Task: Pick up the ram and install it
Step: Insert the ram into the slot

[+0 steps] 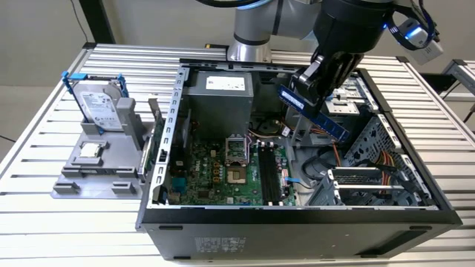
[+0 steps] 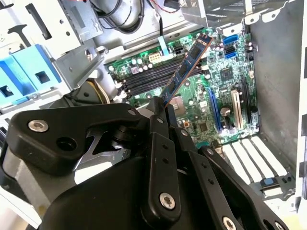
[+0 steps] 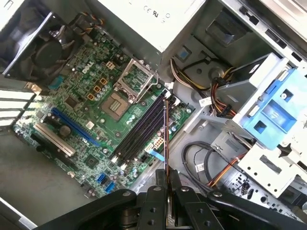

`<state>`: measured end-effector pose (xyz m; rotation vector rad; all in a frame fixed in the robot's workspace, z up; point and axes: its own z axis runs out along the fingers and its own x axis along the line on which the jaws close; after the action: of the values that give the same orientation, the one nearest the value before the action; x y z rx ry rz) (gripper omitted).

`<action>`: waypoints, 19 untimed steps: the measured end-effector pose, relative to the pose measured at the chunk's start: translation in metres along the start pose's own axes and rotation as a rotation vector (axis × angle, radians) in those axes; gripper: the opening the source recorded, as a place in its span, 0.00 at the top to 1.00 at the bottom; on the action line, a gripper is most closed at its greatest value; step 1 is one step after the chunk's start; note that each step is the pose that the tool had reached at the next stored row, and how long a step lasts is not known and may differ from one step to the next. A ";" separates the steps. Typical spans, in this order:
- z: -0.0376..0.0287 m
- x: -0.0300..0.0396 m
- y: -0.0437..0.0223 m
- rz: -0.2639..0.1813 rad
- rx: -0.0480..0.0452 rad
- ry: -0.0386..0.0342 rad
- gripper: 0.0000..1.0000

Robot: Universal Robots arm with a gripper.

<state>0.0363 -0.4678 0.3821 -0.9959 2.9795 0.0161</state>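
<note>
Our tool (image 1: 306, 84) is clamped on the middle of the ram (image 1: 315, 111). The stick hangs in the air, tilted, with one end sloping down. In the exterior view it sits above the slots (image 1: 271, 175) and toward that view's right of them, well apart from them.

In the first wrist view we see the ram (image 3: 166, 139) edge-on, a thin line running out from the tool (image 3: 166, 179) and crossing over one end of the slots (image 3: 139, 132). In the second wrist view the ram (image 2: 189, 64) shows its blue face and dark chips, rising from the tool (image 2: 160, 108), with the slots (image 2: 144, 79) just beside it in the picture.

The slots lie as long black parallel strips on the board (image 1: 215, 172), open from above. On one long side of the slots is the low socket (image 3: 117, 105). On the other long side the board ends, and cables (image 3: 225, 91) and the metal cage (image 1: 371, 139) rise close by. The grey box (image 1: 219, 103) stands near one end of the slots, and the wall of the case (image 1: 297, 214) stands beyond the other end. The case rests on the slatted bench (image 1: 44, 222).
</note>
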 end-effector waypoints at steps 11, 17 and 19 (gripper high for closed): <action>0.0000 0.0000 0.0000 0.062 0.0002 -0.0006 1.00; 0.0000 0.0000 0.0000 0.088 0.0003 -0.0008 1.00; 0.0000 0.0000 0.0000 0.097 0.0003 -0.0010 1.00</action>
<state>0.0363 -0.4678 0.3820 -0.8500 3.0237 0.0162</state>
